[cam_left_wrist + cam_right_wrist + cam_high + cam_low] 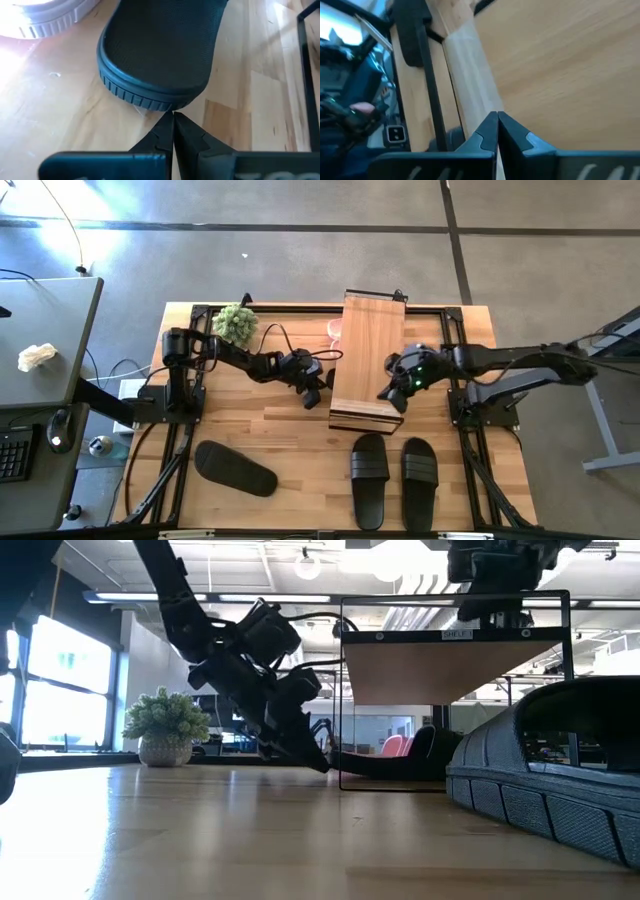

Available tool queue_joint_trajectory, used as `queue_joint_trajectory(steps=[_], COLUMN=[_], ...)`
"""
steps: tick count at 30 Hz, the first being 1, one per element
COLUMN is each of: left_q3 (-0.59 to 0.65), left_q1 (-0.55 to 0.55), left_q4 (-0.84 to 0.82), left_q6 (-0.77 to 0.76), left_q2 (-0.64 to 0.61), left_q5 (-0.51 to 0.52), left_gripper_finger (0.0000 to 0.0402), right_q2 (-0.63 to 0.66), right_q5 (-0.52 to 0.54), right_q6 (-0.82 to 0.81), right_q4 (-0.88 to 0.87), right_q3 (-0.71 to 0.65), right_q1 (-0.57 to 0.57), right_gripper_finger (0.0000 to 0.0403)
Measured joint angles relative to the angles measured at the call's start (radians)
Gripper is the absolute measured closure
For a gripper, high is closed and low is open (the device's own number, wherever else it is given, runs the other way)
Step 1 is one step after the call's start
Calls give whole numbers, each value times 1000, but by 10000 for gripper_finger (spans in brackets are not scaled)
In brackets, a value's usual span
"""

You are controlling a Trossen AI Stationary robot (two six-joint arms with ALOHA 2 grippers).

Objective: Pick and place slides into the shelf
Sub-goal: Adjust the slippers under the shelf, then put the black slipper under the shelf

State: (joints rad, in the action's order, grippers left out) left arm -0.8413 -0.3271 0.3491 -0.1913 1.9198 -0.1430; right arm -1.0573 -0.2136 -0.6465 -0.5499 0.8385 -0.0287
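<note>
Left gripper (312,388), fingers pressed together and holding nothing, noses a black slide (160,50) at the shelf (366,360) edge, apparently pushing it under; right gripper (392,393), also closed, rests over the plank; next, likely a further push.

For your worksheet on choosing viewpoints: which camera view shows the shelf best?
The high view: the shelf shows its whole plank top, between both arms. The low view sees only its underside and wire frame face-on. The right wrist view shows a close patch of plank; the left wrist view mostly a black slide.
</note>
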Motion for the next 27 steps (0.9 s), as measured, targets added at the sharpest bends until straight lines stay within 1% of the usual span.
queue_joint_trajectory(steps=[4, 8, 16, 18, 24, 27], left_q3=[0, 0, 0, 0, -3, -2], left_q1=[0, 0, -1, -1, -1, -2], left_q4=[1, 14, 43, 38, -62, -104], left_q6=[-1, -15, -52, -63, -120, -143], left_q2=[0, 0, 0, -1, -5, -22], left_q5=[14, 62, 94, 103, 95, 41], left_gripper_finger=[402, 402, 402, 402, 402, 402], right_q2=[-67, -110, -128, -128, -121, -104], right_q5=[0, 0, 22, 46, 125, 168], right_q6=[12, 17, -3, -6, -8, -5], right_q4=[-5, -5, -4, -9, -8, -8], right_q3=[31, 57, 79, 79, 79, 79], right_q1=[38, 68, 110, 118, 122, 121], right_gripper_finger=[403, 403, 403, 403, 403, 403])
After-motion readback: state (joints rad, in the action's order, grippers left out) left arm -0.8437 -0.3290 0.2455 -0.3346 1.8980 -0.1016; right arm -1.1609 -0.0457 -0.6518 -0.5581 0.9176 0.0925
